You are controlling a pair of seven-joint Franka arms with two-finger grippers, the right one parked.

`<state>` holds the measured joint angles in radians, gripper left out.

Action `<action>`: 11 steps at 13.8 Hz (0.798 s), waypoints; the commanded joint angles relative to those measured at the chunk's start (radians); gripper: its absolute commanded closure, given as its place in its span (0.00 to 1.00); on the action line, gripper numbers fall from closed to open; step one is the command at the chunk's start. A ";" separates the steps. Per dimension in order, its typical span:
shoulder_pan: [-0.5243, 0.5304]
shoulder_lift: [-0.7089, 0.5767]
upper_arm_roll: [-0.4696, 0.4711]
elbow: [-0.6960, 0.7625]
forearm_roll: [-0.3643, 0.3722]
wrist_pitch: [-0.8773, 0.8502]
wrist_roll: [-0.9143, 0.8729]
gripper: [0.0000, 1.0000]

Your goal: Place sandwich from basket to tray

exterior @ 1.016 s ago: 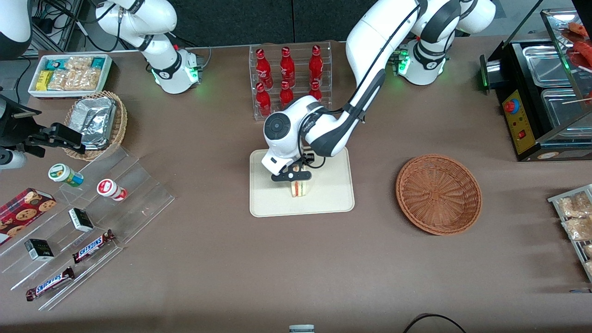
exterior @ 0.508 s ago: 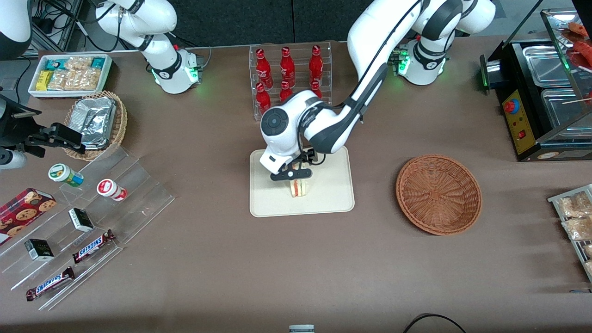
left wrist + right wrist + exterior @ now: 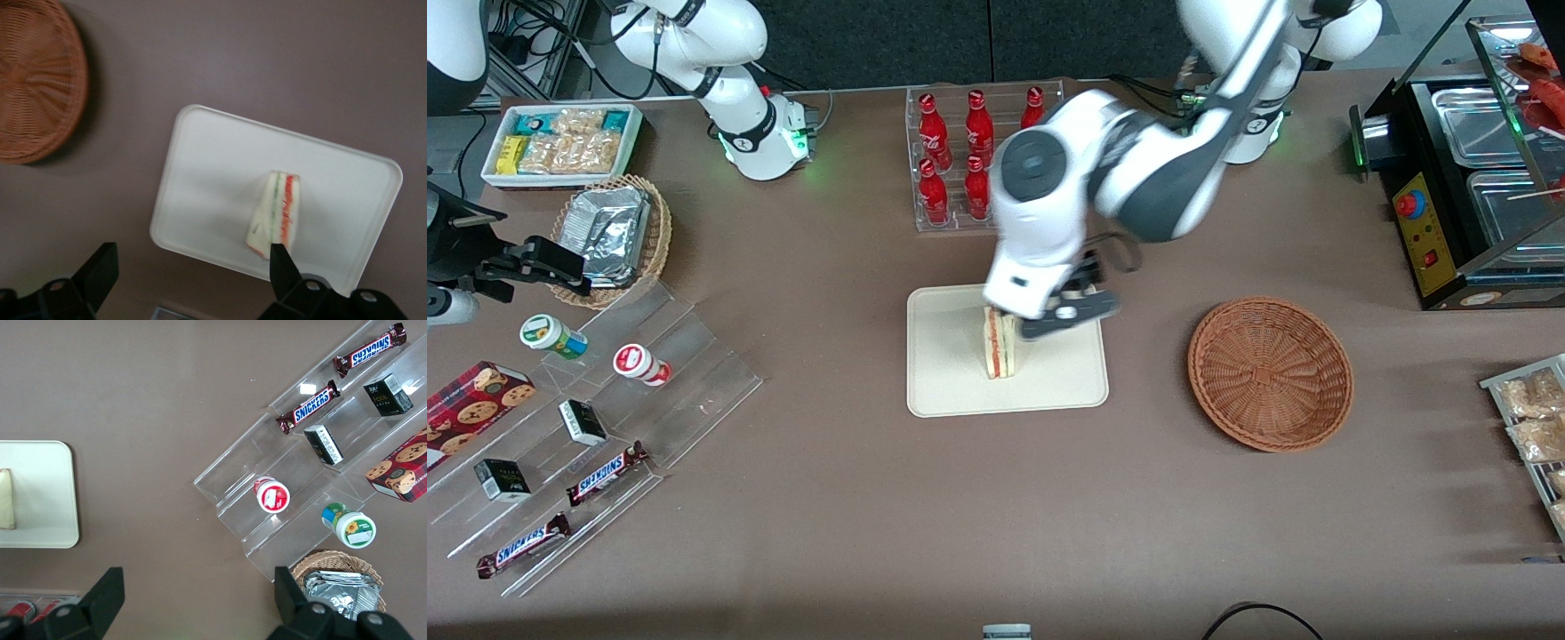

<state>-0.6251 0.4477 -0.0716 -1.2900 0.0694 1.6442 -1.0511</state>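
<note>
The sandwich [image 3: 1000,342], a white wedge with red and green layers, stands on its edge on the cream tray [image 3: 951,382], near the tray's middle. My gripper [image 3: 1069,318] hangs open above the tray, just beside the sandwich toward the working arm's end, with nothing between its fingers. In the left wrist view the sandwich [image 3: 275,213] lies free on the tray [image 3: 207,160], well below the open gripper [image 3: 192,270]. The reddish-brown basket [image 3: 1270,373] sits empty beside the tray, toward the working arm's end; the basket [image 3: 33,80] also shows in the wrist view.
A clear rack of red bottles [image 3: 974,151] stands farther from the camera than the tray. A tan wicker basket of foil packets [image 3: 614,236], a white snack bin [image 3: 560,142] and a clear stepped shelf [image 3: 605,400] lie toward the parked arm's end. A black warmer [image 3: 1467,178] stands at the working arm's end.
The gripper has let go of the sandwich, opened, risen and swung toward the basket. The sandwich stays on the tray, more of it showing now.
</note>
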 commanded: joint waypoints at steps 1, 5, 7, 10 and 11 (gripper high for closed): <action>0.083 -0.114 -0.008 -0.046 -0.017 -0.095 0.044 0.00; 0.188 -0.226 -0.007 -0.121 -0.011 -0.182 0.209 0.00; 0.252 -0.276 -0.007 -0.178 -0.008 -0.182 0.296 0.00; 0.338 -0.311 -0.007 -0.207 -0.014 -0.207 0.472 0.00; 0.361 -0.325 -0.007 -0.207 -0.014 -0.230 0.515 0.00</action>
<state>-0.3034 0.1780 -0.0685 -1.4564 0.0648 1.4449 -0.6129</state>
